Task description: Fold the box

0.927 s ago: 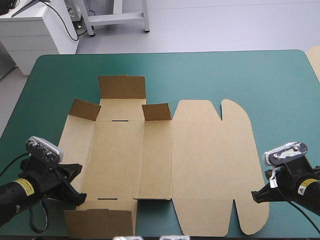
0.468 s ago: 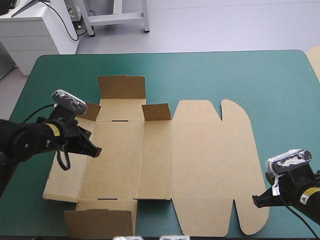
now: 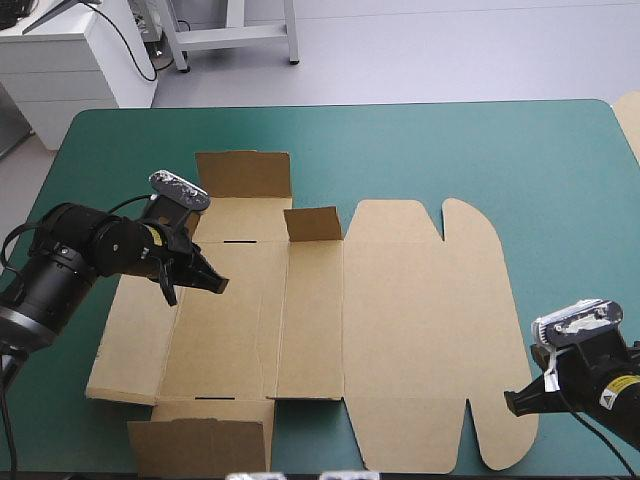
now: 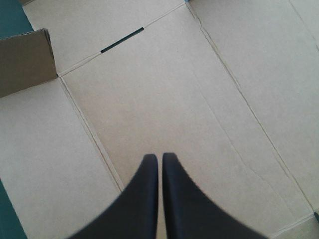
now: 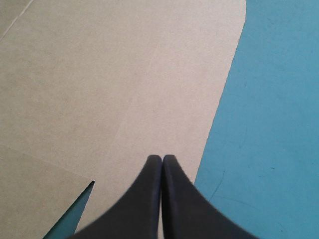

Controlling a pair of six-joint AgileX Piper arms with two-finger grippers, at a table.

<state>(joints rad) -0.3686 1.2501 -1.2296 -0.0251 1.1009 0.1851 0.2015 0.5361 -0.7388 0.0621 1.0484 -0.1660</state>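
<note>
The box (image 3: 330, 330) is laid out flat across the middle of the high view, spread on the teal-green surface (image 3: 500, 150). Its broad lid (image 3: 430, 330), cut with two rounded ears, is stretched toward the right of the frame, and the narrower panels are ranged to the left. A far flap (image 3: 243, 175) is tipped up at the sheet's upper left, and a small flap (image 3: 314, 223) is stood upright just right of it. A near flap (image 3: 200, 447) is seen at the bottom left.

The left hand (image 3: 215, 284) is seen reaching in from the left of the frame, poised over the base panel, left of centre. In its wrist view the left hand (image 4: 160, 158) is shown closed, the black fingers drawn all but together with only a sliver between them and nothing gripped. Brown board (image 4: 174, 99) is spread ahead of it, a dark slot (image 4: 122, 40) is cut in the crease beyond the tips, and a side flap (image 4: 25, 59) is raised off to one side. The tips are not touching the board.

The right hand (image 3: 512, 400) is placed at the lower right of the frame, at the lid's rounded near corner. In its wrist view it is also shown closed into one pointed arch, empty, with the lid's curved edge just ahead of the tips.
</note>
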